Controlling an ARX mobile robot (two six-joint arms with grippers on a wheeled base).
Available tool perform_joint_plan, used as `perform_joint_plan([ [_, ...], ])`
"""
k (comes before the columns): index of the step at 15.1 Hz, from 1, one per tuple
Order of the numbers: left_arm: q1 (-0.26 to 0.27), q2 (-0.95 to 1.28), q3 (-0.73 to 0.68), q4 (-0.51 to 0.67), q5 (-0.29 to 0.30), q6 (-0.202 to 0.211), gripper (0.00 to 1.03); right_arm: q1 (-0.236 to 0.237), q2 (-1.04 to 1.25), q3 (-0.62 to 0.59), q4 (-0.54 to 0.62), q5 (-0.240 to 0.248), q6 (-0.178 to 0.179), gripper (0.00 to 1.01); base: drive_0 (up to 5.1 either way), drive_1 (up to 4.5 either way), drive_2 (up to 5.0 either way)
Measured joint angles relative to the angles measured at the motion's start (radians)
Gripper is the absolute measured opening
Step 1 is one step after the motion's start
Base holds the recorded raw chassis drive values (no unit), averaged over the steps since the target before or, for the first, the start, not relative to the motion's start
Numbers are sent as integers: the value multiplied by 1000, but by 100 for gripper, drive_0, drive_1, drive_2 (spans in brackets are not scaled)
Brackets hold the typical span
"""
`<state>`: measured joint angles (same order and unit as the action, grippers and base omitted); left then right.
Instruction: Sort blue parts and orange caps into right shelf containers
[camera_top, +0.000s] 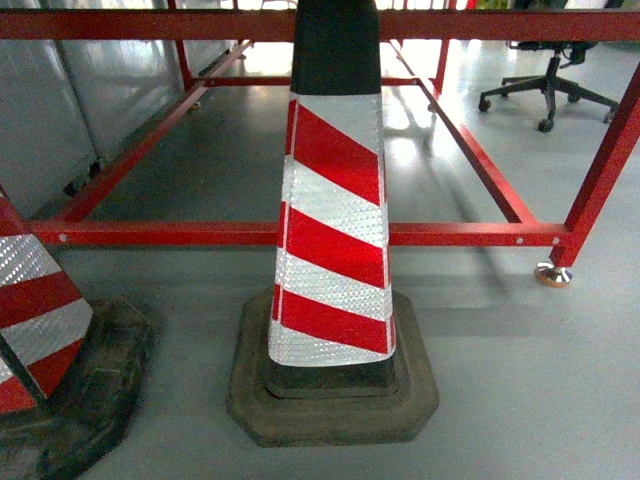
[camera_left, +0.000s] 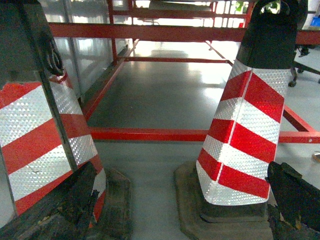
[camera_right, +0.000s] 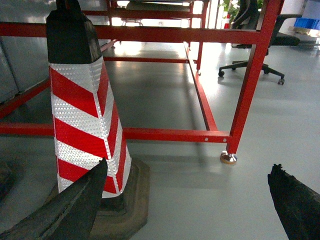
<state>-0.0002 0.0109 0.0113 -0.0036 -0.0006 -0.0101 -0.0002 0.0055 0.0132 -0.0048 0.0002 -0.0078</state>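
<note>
The blue parts, the orange caps and the right shelf containers are all out of view. My left gripper (camera_left: 182, 172) is open: its dark fingers (camera_left: 65, 210) stand wide apart low over the grey floor, with nothing between them. My right gripper (camera_right: 189, 167) is open too, its fingers (camera_right: 295, 200) far apart and empty above bare floor. Neither gripper shows in the head view.
A red-and-white striped traffic cone (camera_top: 335, 230) on a dark rubber base stands right ahead, and a second cone (camera_top: 40, 330) is at the lower left. Behind them runs a low red steel frame (camera_top: 300, 233) with a foot (camera_top: 552, 273). An office chair (camera_top: 550, 80) stands at the far right.
</note>
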Motion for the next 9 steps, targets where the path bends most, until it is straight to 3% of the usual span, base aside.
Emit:
perform_joint_plan([
  [9,0,0,0,0,0,0,98,0,0,0,0,0,0,98,0,0,0],
])
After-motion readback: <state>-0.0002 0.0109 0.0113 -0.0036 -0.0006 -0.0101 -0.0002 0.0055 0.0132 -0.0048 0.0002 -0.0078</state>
